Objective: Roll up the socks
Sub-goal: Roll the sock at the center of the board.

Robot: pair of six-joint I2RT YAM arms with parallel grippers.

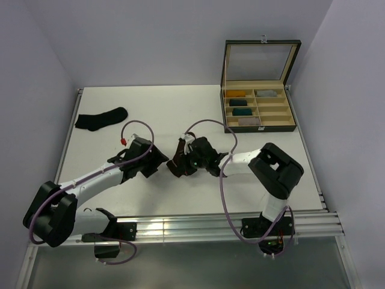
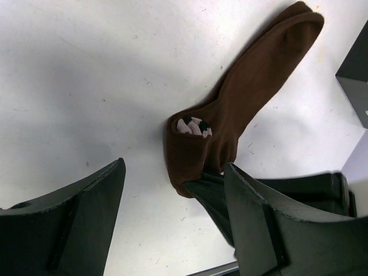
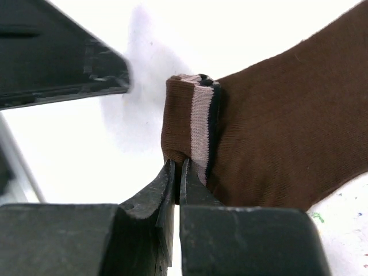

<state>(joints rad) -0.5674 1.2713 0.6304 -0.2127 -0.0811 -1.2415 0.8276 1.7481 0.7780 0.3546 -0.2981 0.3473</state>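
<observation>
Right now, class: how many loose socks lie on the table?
2. The brown sock lies in the middle, pinched in the right tool; the black sock lies at the far left.

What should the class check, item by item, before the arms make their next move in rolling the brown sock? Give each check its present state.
1. Right gripper shut on the brown sock at its striped cuff: ok.
2. Left gripper open, holding nothing: ok.
3. Rest of the sock lying flat on the table: ok.
4. Roll finished: not ok; only the cuff is turned over.
5. Black sock apart from both arms: ok.
6. Pinch firm enough to roll without slipping: cannot tell.
</observation>
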